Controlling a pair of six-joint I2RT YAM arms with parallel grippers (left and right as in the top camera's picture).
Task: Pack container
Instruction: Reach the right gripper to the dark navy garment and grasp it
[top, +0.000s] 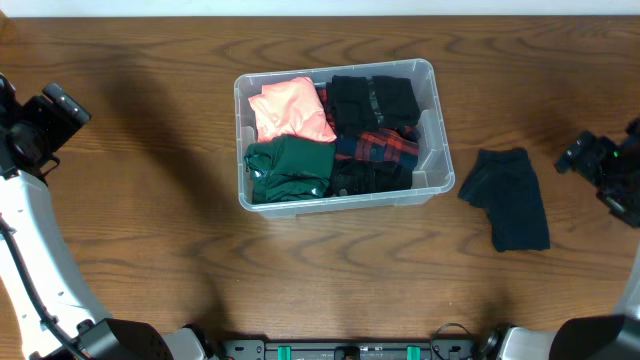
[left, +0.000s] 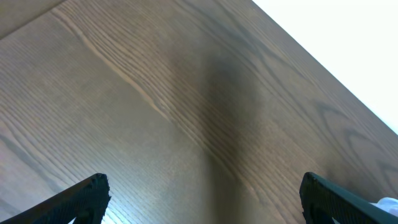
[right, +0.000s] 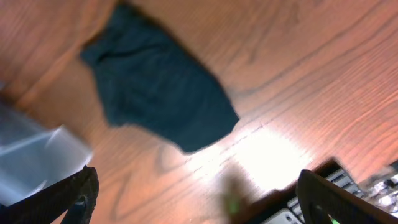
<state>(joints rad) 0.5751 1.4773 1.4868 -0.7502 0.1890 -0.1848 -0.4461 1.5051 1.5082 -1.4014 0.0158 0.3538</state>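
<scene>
At centre of the table (top: 150, 220) sits the container (top: 438, 120), packed with folded clothes (top: 330, 135), a dark teal garment (top: 510, 198) lying just right of it, left gripper (left: 205, 183) and right gripper (right: 198, 174) at opposite edges, both spread wide, empty.

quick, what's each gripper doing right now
left gripper: open, holding nothing
right gripper: open, holding nothing

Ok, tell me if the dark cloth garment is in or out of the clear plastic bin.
Out: the dark cloth garment lies on the wooden table, beside the clear rectangular plastic bin.
</scene>
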